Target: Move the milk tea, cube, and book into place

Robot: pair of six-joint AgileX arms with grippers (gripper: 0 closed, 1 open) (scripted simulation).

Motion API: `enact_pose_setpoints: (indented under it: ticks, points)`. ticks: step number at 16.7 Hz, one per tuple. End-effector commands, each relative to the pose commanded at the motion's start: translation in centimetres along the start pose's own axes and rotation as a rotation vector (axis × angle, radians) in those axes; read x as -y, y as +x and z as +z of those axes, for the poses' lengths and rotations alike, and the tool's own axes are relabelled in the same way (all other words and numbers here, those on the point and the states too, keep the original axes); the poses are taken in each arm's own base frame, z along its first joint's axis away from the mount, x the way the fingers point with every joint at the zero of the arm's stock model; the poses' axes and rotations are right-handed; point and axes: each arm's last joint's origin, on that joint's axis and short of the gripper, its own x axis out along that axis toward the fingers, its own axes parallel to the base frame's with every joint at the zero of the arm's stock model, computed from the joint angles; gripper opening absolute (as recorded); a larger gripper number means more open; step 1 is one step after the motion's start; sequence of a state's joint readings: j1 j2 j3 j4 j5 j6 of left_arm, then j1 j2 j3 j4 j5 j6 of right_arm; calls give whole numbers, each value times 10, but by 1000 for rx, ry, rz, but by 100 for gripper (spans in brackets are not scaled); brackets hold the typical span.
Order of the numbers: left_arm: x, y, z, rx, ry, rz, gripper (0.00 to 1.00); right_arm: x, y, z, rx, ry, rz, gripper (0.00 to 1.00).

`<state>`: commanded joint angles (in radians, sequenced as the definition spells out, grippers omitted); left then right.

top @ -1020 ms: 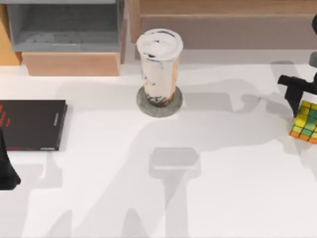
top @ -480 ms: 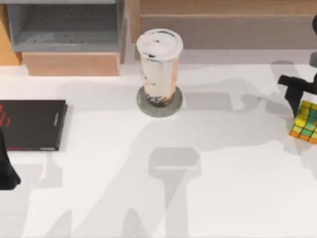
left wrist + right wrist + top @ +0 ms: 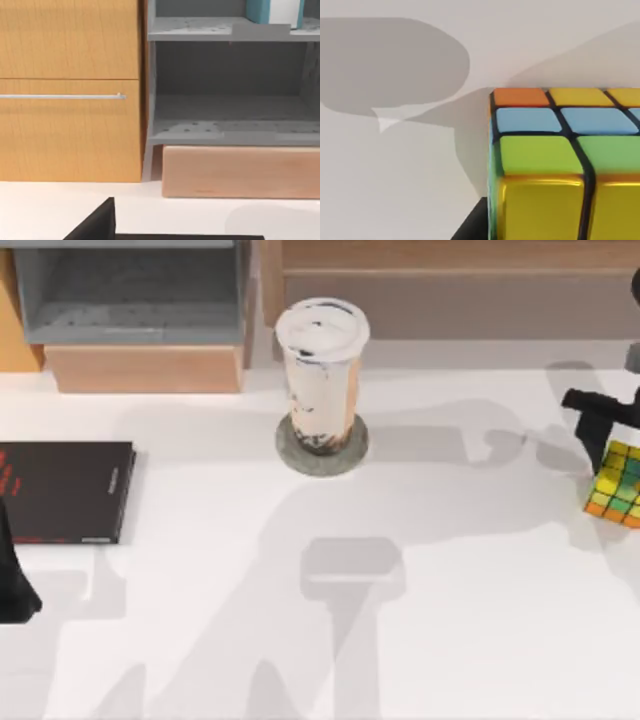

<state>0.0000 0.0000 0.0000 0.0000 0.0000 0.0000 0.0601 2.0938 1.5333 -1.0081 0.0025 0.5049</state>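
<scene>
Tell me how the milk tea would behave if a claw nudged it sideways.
The milk tea stands tall and narrow on a coaster, so a high push would probably tip it. Its clear wall looks thin, so likely squashy. The drink inside probably makes it fairly heavy.

Change since a second ago: cube (image 3: 618, 484), carried at the counter's (image 3: 450, 640) right edge by my right claw (image 3: 606, 430), has barely moved.
</scene>
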Motion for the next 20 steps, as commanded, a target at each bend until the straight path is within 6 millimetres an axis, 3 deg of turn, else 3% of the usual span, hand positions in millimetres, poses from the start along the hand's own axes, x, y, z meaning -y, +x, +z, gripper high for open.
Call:
enact_pose_setpoints:
  ticks: [7, 13, 16, 20]
  points:
    - [0, 0, 0, 0, 0, 0, 100, 0, -24, 0, -2, 0, -1, 0]
    - [0, 0, 0, 0, 0, 0, 100, -4, -26, -1, 13, -8, 6, 0]
    - [0, 0, 0, 0, 0, 0, 100, -35, -55, -12, 157, -94, 78, 0]
    - [0, 0, 0, 0, 0, 0, 100, -98, -122, -54, 485, -304, 269, 0]
